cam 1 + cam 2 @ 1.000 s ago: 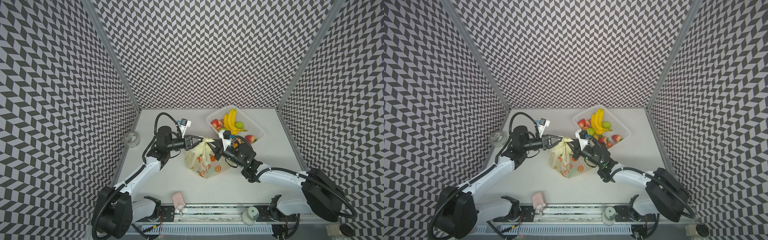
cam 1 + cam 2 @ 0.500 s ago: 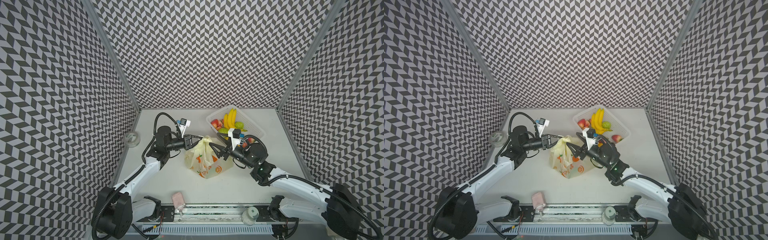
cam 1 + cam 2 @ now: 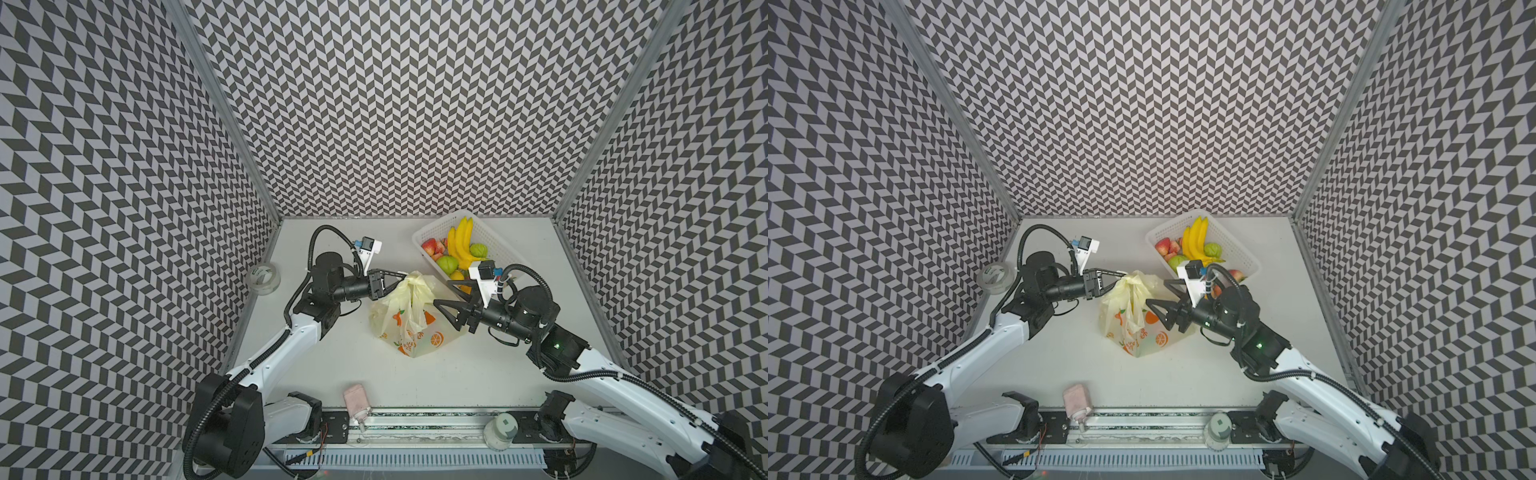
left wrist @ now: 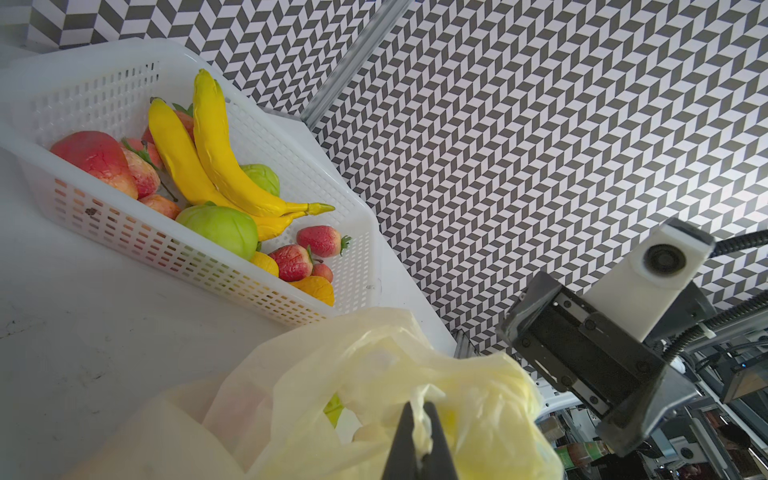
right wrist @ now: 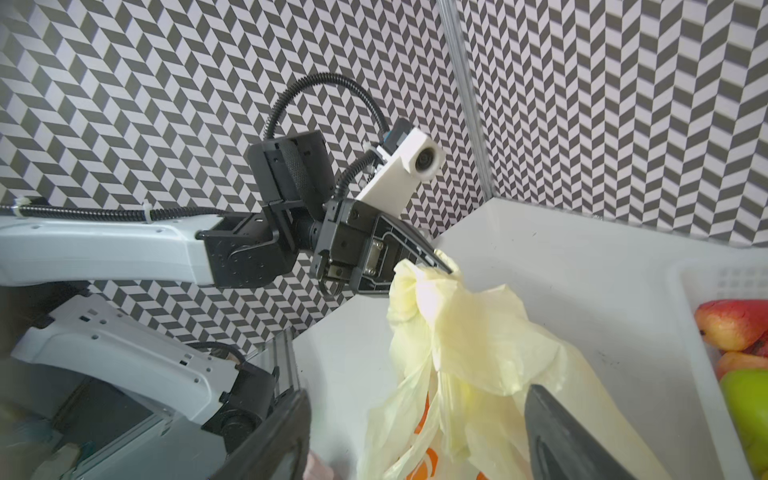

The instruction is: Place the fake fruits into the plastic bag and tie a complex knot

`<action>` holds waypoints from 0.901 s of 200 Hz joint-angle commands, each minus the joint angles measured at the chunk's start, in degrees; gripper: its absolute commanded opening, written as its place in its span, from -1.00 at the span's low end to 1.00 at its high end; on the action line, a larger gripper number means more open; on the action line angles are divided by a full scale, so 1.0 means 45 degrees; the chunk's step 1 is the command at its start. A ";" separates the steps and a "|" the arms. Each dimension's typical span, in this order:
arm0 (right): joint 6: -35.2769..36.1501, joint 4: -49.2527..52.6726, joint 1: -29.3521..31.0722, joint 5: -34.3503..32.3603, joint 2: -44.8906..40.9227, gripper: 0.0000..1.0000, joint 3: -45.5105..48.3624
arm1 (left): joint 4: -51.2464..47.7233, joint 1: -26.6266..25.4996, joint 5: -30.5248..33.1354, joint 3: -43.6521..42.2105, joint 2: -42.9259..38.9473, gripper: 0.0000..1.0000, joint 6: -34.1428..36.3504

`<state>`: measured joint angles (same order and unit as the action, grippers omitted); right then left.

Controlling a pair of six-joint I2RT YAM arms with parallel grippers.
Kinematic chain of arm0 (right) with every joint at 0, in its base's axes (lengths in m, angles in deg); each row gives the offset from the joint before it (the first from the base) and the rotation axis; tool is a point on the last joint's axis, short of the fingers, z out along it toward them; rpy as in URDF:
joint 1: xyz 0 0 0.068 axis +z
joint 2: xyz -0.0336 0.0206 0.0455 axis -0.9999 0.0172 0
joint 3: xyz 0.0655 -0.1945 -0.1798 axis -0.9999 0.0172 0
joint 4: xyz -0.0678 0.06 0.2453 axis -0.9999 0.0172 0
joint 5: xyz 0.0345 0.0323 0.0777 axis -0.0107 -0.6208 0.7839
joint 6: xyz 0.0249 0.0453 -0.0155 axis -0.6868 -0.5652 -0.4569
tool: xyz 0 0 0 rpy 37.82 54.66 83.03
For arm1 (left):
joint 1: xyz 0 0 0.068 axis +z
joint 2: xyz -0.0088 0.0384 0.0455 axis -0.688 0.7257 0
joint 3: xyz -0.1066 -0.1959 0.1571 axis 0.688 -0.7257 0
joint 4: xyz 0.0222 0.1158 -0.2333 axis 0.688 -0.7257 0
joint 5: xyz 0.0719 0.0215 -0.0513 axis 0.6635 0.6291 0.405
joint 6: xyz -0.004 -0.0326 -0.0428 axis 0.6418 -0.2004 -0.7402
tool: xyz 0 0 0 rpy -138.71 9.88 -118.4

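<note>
The table (image 3: 478, 374) carries a white basket (image 3: 494, 243) at 1 o'clock, where many fake fruits (image 3: 459, 247) lie. The plastic bag (image 3: 409, 324) stands at centre. The left gripper (image 3: 403, 275) is clenched on the bunched handles at the bag's 12 o'clock. The right gripper (image 3: 441, 292) hangs released, jaws spread, at 3 o'clock. It should probably take a loose end beside the knot (image 5: 409, 286) and pull slowly against the left's firm hold.
</note>
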<state>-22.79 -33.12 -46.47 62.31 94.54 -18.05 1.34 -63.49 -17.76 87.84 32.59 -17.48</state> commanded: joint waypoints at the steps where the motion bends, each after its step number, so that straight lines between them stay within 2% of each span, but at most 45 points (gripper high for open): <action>1: -0.0535 0.1060 -0.0067 0.0632 0.0238 0.44 -0.0230 | 0.0171 -0.0085 0.0151 0.0189 -0.0112 -1.00 0.0086; 31: -0.0433 0.0906 -0.0060 0.0970 0.0932 0.32 -0.0545 | 0.0144 -0.0104 0.0254 0.0206 -0.0120 -1.00 0.0079; 123: -0.0425 0.0009 -0.0060 0.0527 0.2355 -0.13 -0.1199 | 0.0203 -0.0199 0.0273 0.0248 -0.0073 -1.00 0.0134; 145: -0.0377 -0.0139 -0.0075 0.0437 0.2668 -0.34 -0.1334 | 0.0146 -0.0254 0.0366 0.0229 -0.0043 -1.00 0.0190; 180: -0.0252 0.0057 -0.0070 -0.0024 0.2660 -0.95 -0.1400 | -0.0044 -0.0260 0.0584 0.0190 -0.0154 -1.00 0.0512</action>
<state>-24.01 -30.30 -46.51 64.13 106.91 -22.46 1.29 -64.43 -16.43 87.84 32.59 -16.83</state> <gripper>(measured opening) 0.091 0.047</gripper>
